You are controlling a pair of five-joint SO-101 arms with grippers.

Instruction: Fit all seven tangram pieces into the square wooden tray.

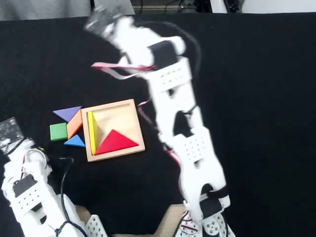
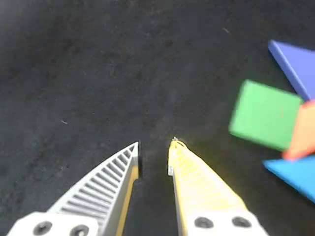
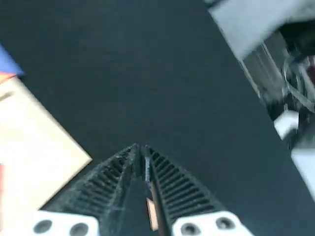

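Note:
The square wooden tray (image 1: 129, 111) lies left of the table's middle. Inside it a red triangle (image 1: 114, 141) lies flat and a yellow piece (image 1: 91, 132) stands along the left wall. Just left of the tray lie a purple triangle (image 1: 67, 113), an orange piece (image 1: 75, 123), a green square (image 1: 58, 131) and a blue triangle (image 1: 75, 141). My left gripper (image 2: 155, 147) hovers open over bare cloth left of the green square (image 2: 266, 114), holding nothing. My right gripper (image 3: 141, 148) is shut and empty, raised beyond the tray's far corner (image 3: 44, 147).
Black cloth (image 1: 256, 98) covers the table, bare behind the tray. The right arm (image 1: 177, 113) stretches from the front edge diagonally past the tray's right side. Cables (image 1: 116, 69) hang from it. The left arm's base (image 1: 29, 197) sits at the front left.

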